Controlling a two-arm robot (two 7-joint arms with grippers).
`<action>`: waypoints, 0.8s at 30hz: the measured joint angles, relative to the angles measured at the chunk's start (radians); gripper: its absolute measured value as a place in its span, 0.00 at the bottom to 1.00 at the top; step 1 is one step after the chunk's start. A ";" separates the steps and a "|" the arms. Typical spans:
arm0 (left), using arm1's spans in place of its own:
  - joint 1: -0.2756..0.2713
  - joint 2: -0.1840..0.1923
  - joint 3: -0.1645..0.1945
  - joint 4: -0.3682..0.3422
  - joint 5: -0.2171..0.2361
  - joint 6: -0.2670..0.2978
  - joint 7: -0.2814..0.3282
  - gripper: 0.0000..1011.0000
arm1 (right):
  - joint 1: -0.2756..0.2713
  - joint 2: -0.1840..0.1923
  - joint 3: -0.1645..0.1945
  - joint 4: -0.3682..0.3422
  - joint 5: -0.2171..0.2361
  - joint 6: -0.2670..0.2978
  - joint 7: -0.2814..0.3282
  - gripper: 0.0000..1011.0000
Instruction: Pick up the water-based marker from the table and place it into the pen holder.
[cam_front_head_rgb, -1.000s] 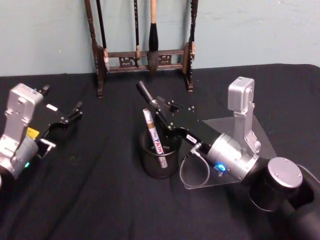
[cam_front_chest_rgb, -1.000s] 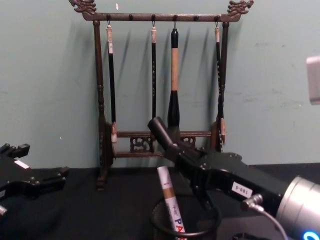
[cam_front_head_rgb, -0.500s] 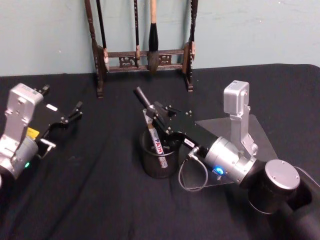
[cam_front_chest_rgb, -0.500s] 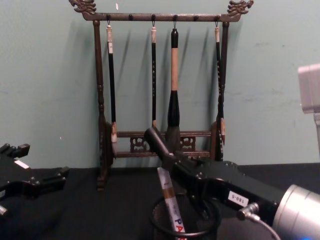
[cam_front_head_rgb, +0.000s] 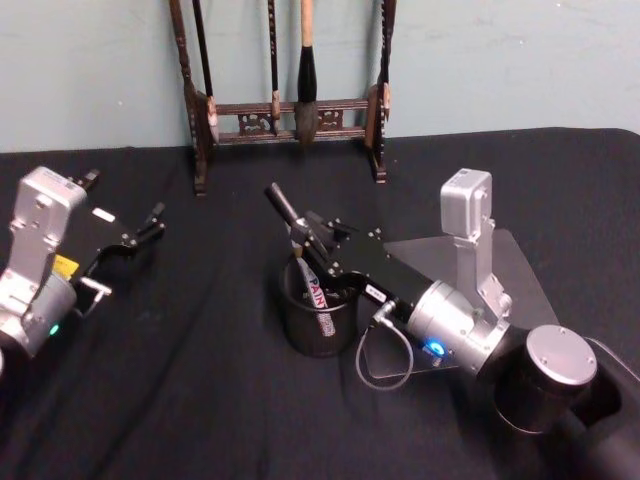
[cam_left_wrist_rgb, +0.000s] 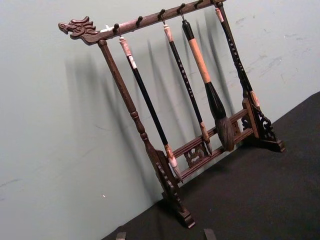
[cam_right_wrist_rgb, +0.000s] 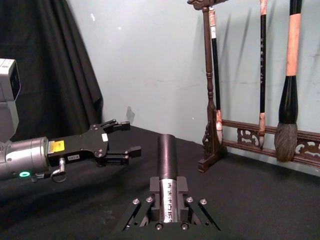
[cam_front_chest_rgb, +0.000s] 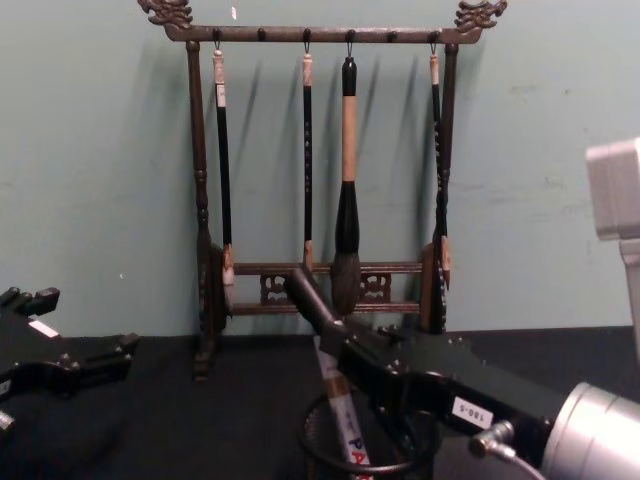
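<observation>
My right gripper (cam_front_head_rgb: 312, 238) is shut on the water-based marker (cam_front_head_rgb: 284, 208), which has a black cap and a white printed body (cam_right_wrist_rgb: 168, 197). It holds the marker tilted, cap up and back-left, right over the pen holder (cam_front_head_rgb: 310, 335), a round black mesh cup on the black table (cam_front_head_rgb: 200, 400). The marker's lower end is hidden behind the fingers. In the chest view the marker's cap (cam_front_chest_rgb: 310, 298) rises above the pen holder's rim (cam_front_chest_rgb: 318, 452). A white paint marker (cam_front_head_rgb: 316, 297) leans inside the cup. My left gripper (cam_front_head_rgb: 150, 225) is parked open at the left.
A tall wooden brush rack (cam_front_head_rgb: 290, 110) with hanging brushes stands at the back against the wall (cam_front_chest_rgb: 320, 270). A clear plastic sheet (cam_front_head_rgb: 515, 260) lies on the cloth under my right arm. Black cloth lies bare between the cup and the left gripper.
My right gripper has moved left and down with the marker, closer over the pen holder. The left arm has not moved.
</observation>
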 joint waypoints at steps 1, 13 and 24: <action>0.000 0.000 0.000 0.000 0.000 0.000 0.000 0.99 | -0.001 0.000 -0.001 -0.001 -0.004 -0.001 -0.002 0.19; 0.000 0.000 0.000 0.000 0.000 0.000 0.000 0.99 | -0.001 0.000 -0.001 -0.003 -0.007 -0.002 -0.004 0.19; 0.000 0.000 0.000 0.000 0.000 0.000 0.000 0.99 | -0.001 0.000 0.000 -0.003 -0.005 -0.003 -0.002 0.48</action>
